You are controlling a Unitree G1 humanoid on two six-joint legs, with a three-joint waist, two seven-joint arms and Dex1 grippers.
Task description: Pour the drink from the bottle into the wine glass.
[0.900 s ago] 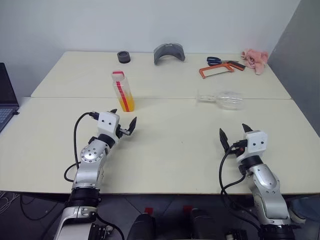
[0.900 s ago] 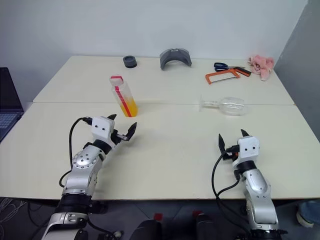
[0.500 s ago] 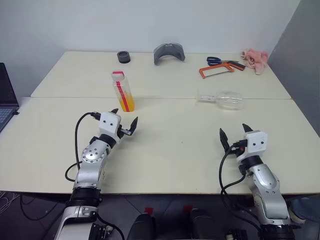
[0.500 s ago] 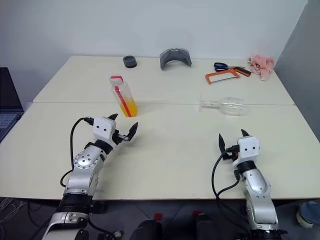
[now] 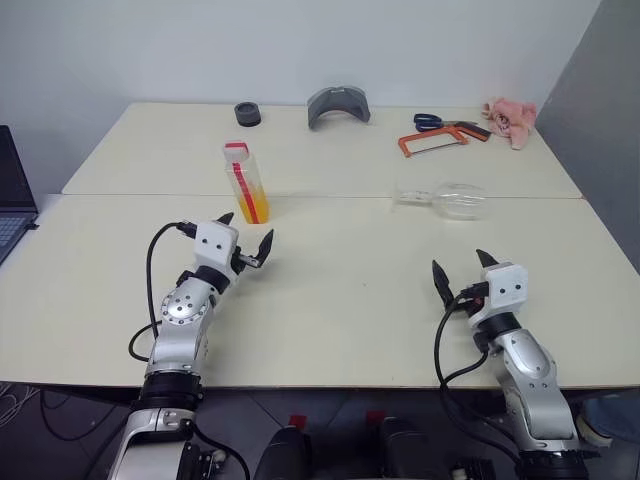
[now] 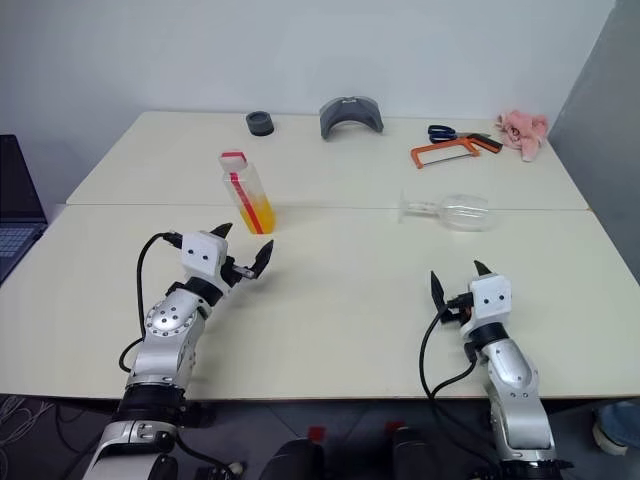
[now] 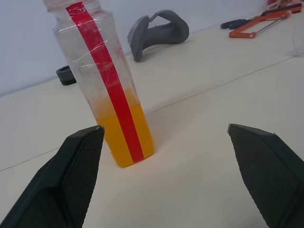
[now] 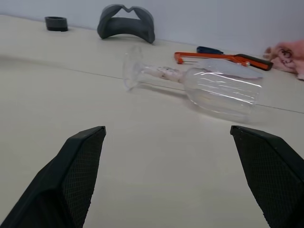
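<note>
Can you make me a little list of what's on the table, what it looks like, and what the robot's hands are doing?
bottle: standing up, red cap on, orange drink in the bottom part
wine glass: lying on its side, empty
left gripper: fingers wide open, just short of the bottle, holding nothing
right gripper: fingers wide open, short of the glass, holding nothing
far edge of table: small black ring, grey curved piece, orange saw, blue scissors, pink cloth
poured yet: no

Two cream tables (image 5: 400, 320) abut before a plain white wall (image 5: 300, 45).
</note>
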